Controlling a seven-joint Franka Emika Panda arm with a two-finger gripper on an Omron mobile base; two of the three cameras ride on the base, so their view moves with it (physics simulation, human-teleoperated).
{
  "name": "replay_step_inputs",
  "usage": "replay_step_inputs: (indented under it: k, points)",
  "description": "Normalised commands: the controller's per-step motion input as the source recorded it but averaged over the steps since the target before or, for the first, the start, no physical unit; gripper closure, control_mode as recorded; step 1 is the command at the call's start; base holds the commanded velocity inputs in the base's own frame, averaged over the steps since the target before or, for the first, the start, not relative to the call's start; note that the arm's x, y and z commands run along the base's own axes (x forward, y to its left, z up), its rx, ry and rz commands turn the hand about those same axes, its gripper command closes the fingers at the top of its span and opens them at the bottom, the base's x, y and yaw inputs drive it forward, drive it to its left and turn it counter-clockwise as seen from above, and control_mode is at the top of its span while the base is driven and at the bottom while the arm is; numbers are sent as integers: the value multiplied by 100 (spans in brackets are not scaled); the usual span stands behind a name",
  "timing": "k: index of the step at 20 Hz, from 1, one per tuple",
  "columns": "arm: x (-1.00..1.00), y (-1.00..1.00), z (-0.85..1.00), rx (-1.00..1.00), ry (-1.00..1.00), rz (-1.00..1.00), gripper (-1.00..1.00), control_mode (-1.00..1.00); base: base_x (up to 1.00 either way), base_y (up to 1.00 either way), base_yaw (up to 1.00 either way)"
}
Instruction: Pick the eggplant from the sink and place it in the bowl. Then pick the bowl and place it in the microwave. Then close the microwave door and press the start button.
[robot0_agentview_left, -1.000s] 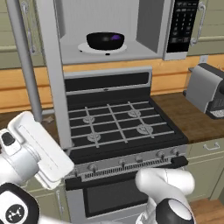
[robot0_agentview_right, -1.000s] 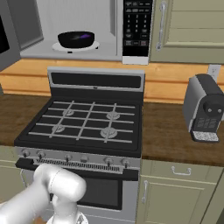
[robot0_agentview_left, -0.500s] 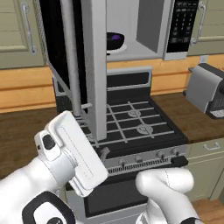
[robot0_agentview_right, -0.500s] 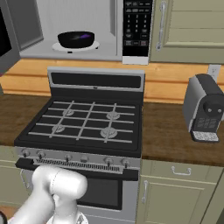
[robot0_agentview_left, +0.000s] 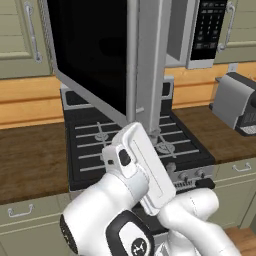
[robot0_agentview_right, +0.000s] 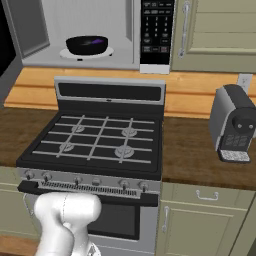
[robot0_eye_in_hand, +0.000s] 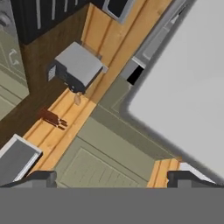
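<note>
The bowl (robot0_agentview_right: 88, 45) sits upright on the white turntable plate (robot0_agentview_right: 109, 51) inside the microwave (robot0_agentview_right: 85, 33), near the middle of the cavity in the right base view. A purple patch in the bowl is the eggplant (robot0_agentview_right: 96, 41); the direction of its long axis cannot be determined from here.

The microwave door (robot0_agentview_left: 107, 57) stands partly swung. In the left base view its dark glass faces left and its grey edge faces the camera, running vertically, with its lower end just above the white hand. The keypad panel (robot0_agentview_right: 157, 32) lies at the right of the microwave. The stove (robot0_agentview_right: 97, 142) is directly below the microwave.

The arm rises from the bottom of the left base view. Its white hand is tilted, with the flat end pointing up and right toward the lower edge of the door.

In the hand view the gripper (robot0_eye_in_hand: 111, 179) has its two dark fingertips (robot0_eye_in_hand: 40, 178) set wide apart at the bottom of the frame, with nothing between them. A large pale grey panel lies ahead and to the right of the jaws; contact with it cannot be confirmed. A grey coffee machine (robot0_eye_in_hand: 78, 66) on the wooden counter (robot0_eye_in_hand: 57, 127) lies ahead and to the left of the jaws, well apart from them.
</note>
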Motion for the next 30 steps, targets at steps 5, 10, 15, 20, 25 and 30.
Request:
replay_step_inputs:
  k: [5,10,15,20,25,30]
  points:
    - [13,-100,0,4,-1,0,-100,-100,0,0,0]
    - [47,-100,0,5,0,0,-100,-100,0,0,0]
    - [-18,-36,-5,0,-13,4,-100,-100,0,0,0]
    - [-100,100,-43,-21,-35,4,-100,-100,0,0,0]
    - [13,88,-1,-6,-13,-14,-100,-100,0,0,0]
    - [100,39,7,0,0,-37,-100,-100,0,0,0]
